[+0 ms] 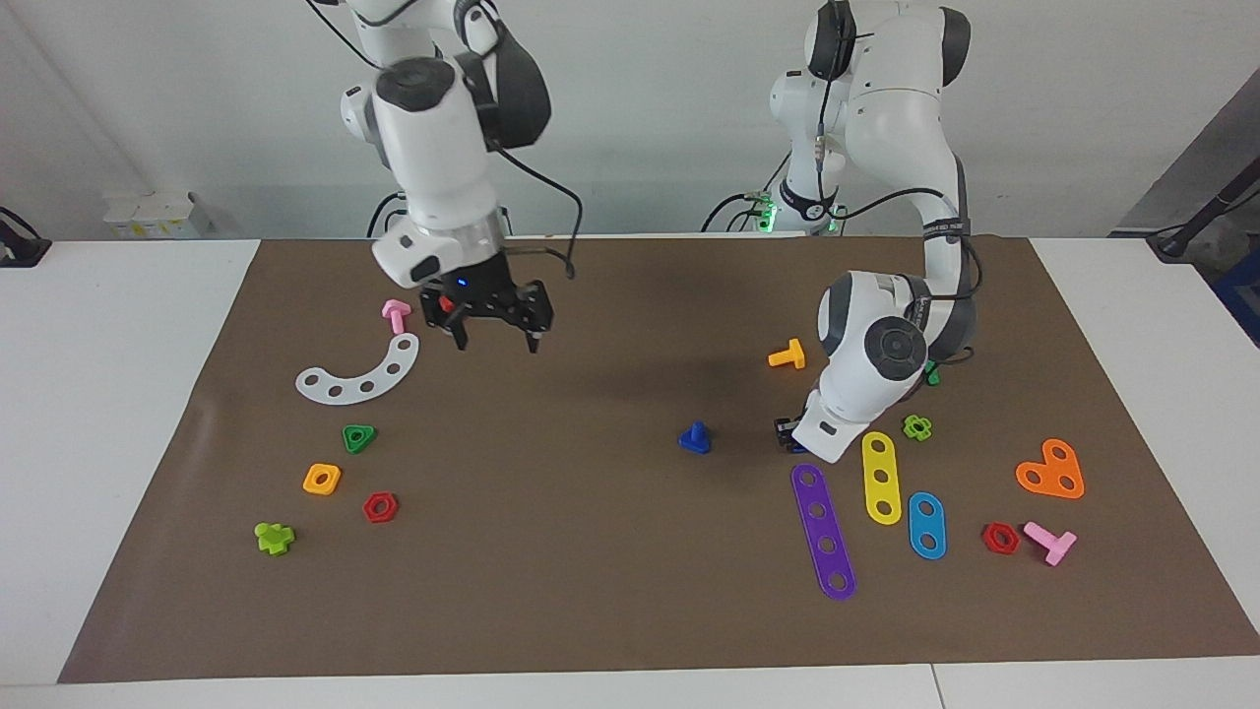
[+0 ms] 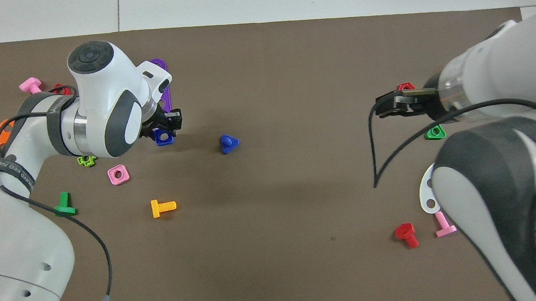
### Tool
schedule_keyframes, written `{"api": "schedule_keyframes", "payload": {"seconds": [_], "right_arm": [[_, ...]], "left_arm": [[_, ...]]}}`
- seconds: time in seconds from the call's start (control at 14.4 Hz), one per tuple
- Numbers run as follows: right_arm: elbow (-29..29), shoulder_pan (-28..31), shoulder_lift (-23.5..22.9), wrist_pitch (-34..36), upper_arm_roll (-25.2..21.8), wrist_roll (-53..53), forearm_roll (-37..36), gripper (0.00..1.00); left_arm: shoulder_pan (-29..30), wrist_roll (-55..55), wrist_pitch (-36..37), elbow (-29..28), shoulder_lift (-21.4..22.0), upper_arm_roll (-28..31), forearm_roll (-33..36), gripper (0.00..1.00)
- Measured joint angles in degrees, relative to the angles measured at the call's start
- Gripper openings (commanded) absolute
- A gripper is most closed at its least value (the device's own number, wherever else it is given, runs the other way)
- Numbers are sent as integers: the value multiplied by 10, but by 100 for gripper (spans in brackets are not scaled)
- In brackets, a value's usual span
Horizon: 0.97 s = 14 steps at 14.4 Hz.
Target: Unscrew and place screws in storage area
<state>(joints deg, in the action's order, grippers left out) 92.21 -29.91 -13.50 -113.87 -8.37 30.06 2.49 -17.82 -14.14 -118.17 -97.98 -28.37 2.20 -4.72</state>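
Left gripper [image 2: 165, 133] seemingly grips blue nut [image 2: 164, 137]; right gripper [image 1: 498, 335] (raised) gapes.

A plain white wall [image 1: 640, 118] rises past the white table [image 1: 108, 394] – evenly lit. A brown paper mat [image 1: 591, 571] covers most of it

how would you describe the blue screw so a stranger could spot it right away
Start from the brown paper mat and look to its open middle. The blue screw stands there alone on its triangular head, shaft up; the blue square nut nearby has a hole instead.
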Motion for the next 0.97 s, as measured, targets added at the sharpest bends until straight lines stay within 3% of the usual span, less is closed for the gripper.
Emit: {"api": "schedule_keyframes", "payload": {"seconds": [0.07, 0.21, 0.49, 0.69, 0.97], "right_arm": [[-25, -20, -42, -23, 1, 22, 0, 100], [-79, -53, -119, -58, 4, 46, 0, 100], [-143, -103, -234, -148, 6, 76, 0, 100], [-156, -116, -268, -180, 6, 76, -2, 98], [-154, -130, -270, -182, 7, 72, -2, 73]], "left_arm": [[0, 8, -3, -14, 10, 0, 0, 50], [0, 14, -4, -35, 23, 0, 0, 100], [0, 17, -11, -40, 27, 0, 0, 100], [4, 17, -10, -28, 30, 1, 0, 100], [41, 22, 54, 29, 55, 2, 0, 100]]}}
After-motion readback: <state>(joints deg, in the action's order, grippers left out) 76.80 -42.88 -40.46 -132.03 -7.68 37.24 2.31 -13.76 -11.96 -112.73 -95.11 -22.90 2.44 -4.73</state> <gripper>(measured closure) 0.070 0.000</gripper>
